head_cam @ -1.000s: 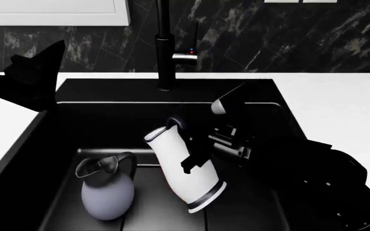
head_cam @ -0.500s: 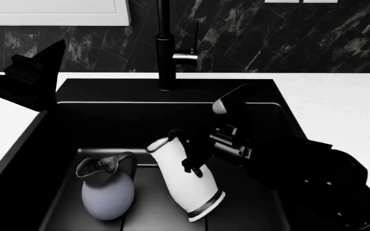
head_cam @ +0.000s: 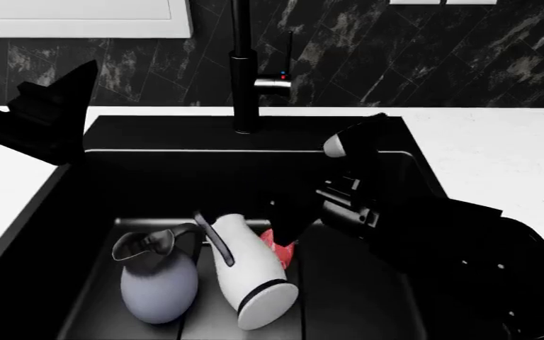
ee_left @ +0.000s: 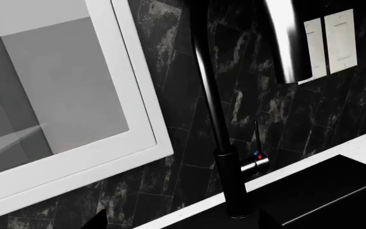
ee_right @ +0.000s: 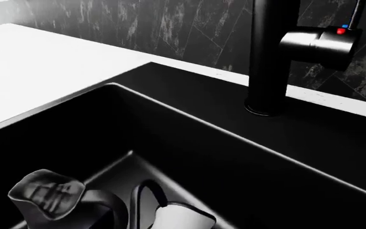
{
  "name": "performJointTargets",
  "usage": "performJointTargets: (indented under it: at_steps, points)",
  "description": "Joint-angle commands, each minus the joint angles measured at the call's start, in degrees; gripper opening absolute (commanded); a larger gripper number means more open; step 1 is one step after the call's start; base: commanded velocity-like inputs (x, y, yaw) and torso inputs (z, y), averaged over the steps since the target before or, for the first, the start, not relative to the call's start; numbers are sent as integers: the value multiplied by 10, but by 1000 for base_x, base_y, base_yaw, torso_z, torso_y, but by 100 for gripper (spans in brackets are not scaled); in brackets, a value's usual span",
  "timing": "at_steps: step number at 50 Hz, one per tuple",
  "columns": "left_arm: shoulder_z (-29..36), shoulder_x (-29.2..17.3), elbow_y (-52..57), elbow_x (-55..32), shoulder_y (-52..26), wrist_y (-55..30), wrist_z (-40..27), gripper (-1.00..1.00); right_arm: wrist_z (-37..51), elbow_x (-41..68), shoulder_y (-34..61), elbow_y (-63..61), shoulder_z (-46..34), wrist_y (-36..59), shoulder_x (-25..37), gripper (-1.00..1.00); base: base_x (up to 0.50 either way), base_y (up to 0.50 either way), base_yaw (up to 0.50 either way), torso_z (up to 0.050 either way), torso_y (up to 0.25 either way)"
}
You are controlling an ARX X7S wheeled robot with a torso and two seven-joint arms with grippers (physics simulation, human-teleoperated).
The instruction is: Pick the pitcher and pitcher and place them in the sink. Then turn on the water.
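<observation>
1. here we see the white jug (head_cam: 248, 280) lying tipped on the grooved floor of the black sink (head_cam: 159, 177), its black base band turned toward the camera and its dark handle facing the blue-grey jug (head_cam: 156, 283).
2. the blue-grey jug stands upright just beside the white one, at its left in the head view; the two look to be touching or nearly so, and we cannot tell which.
3. the right end effector (head_cam: 286, 227) hangs inside the basin just above the white jug's upper end; its fingers are dark against the dark basin, so we cannot tell whether they are apart or closed, and they do not appear to grip the jug.
4. a small reddish patch (head_cam: 280, 244) shows between that end effector and the white jug; we cannot tell what it is.
5. the left end effector (head_cam: 50, 117) hovers over the sink's left rim near the white tabletop (head_cam: 499, 156), holding nothing we can see; its state is unclear to us.
6. the black faucet (head_cam: 243, 71) rises behind the basin, its side lever (head_cam: 274, 82) marked red and blue.
</observation>
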Motion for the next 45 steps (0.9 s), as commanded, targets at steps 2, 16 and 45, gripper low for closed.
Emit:
performJointTargets:
  at_steps: [2, 16, 45]
  points:
    - [2, 1, 0, -1, -3, 3, -2, 100, 20, 26, -140, -40, 160, 2, -60, 100, 0, 0, 0, -23, 0]
    - [-33, -6, 9, 9, 40, 37, -11, 100, 78, 4, -40, -89, 202, -28, -77, 100, 0, 0, 0, -21, 0]
    - [-82, 17, 57, 63, 74, 98, -70, 100, 67, -197, 134, 154, 153, -119, -197, 100, 0, 0, 0, -4, 0]
